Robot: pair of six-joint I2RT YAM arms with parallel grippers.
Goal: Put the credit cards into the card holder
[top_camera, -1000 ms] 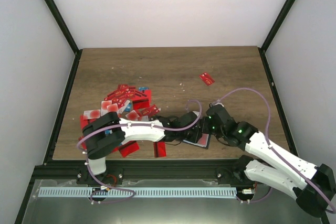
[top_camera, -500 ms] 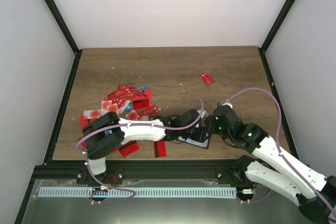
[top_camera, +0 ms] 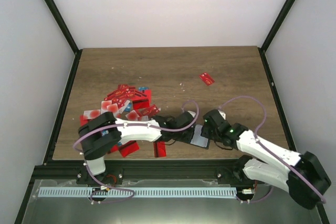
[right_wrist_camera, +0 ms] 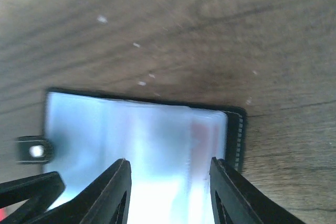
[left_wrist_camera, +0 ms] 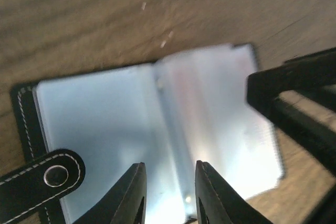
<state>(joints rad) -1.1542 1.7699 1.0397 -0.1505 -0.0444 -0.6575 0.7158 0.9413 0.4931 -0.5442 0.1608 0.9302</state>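
My left end effector [left_wrist_camera: 167,195] and right end effector [right_wrist_camera: 169,192] hang released over the black stitched card holder [left_wrist_camera: 94,129] on the wooden desk [left_wrist_camera: 79,19], white walls [top_camera: 157,3] around.

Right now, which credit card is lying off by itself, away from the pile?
The single red credit card lying far back on the right, with nothing around it; the other cards are heaped together on the left.
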